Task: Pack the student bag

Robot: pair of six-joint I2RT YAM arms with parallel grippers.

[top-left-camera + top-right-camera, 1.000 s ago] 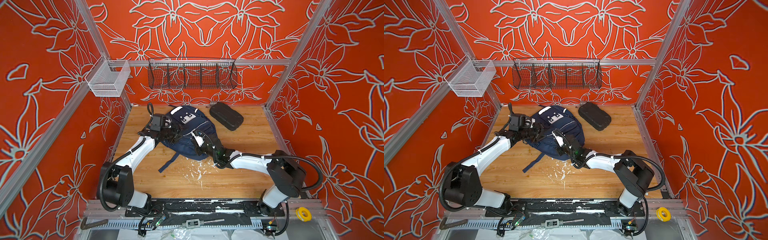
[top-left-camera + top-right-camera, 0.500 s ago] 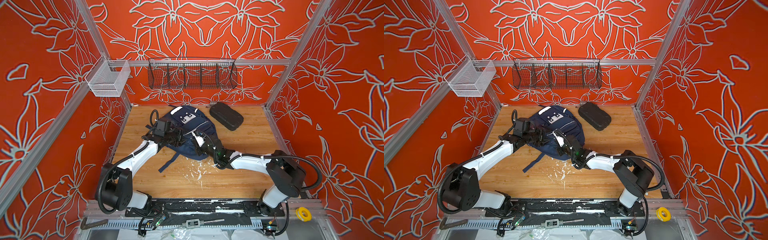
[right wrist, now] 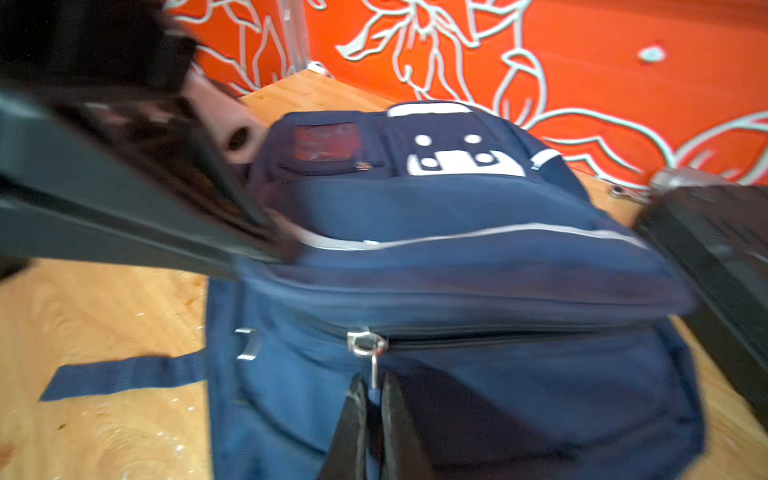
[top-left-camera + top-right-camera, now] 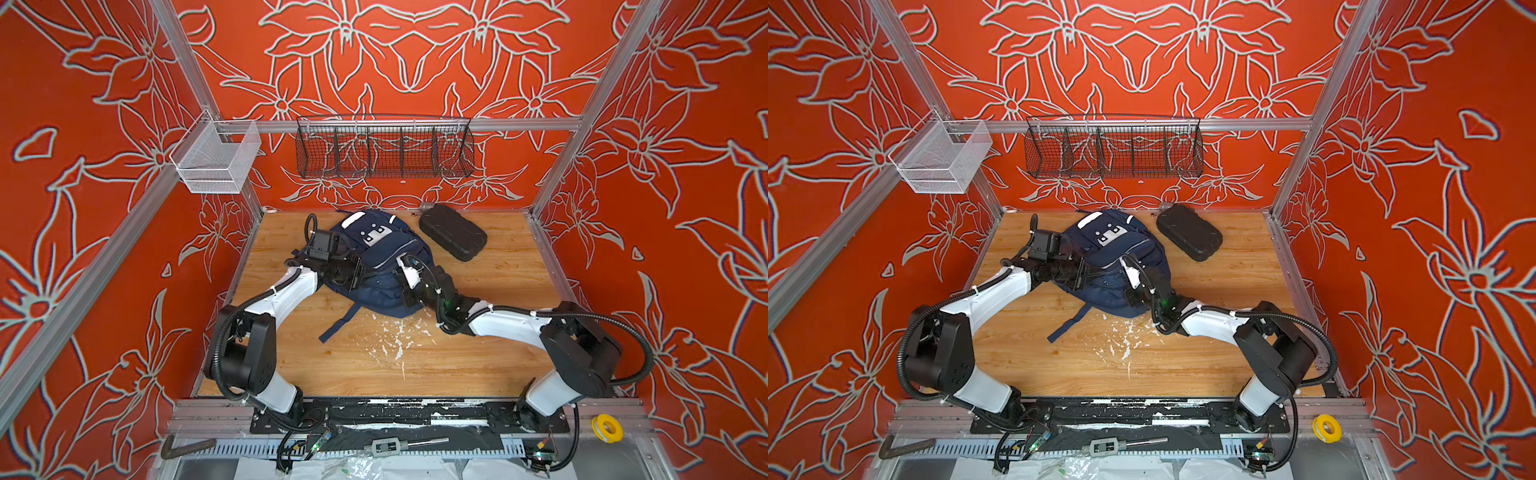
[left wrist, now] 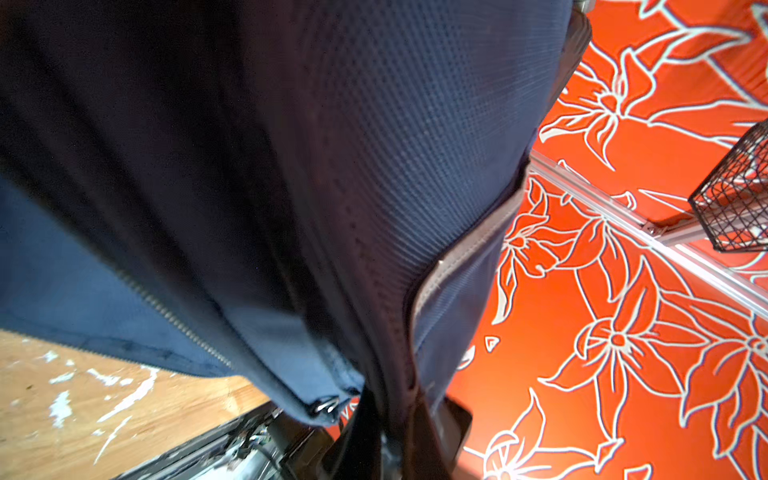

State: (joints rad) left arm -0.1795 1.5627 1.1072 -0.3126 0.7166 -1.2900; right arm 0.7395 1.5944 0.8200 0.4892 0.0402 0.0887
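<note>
The left gripper (image 4: 355,272) is clamped shut on the side fabric of the student bag (image 4: 376,249), which lies near the table's (image 4: 498,353) back edge beside the black case (image 4: 453,238). The right gripper (image 3: 372,395) keeps pinching the zipper pull (image 3: 374,368), so we reckon we're braced to unzip.

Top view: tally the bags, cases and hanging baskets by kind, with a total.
Navy student bag: 1
Black hard case: 1
Hanging baskets: 2 (white mesh basket, black wire basket)
Total: 4
</note>
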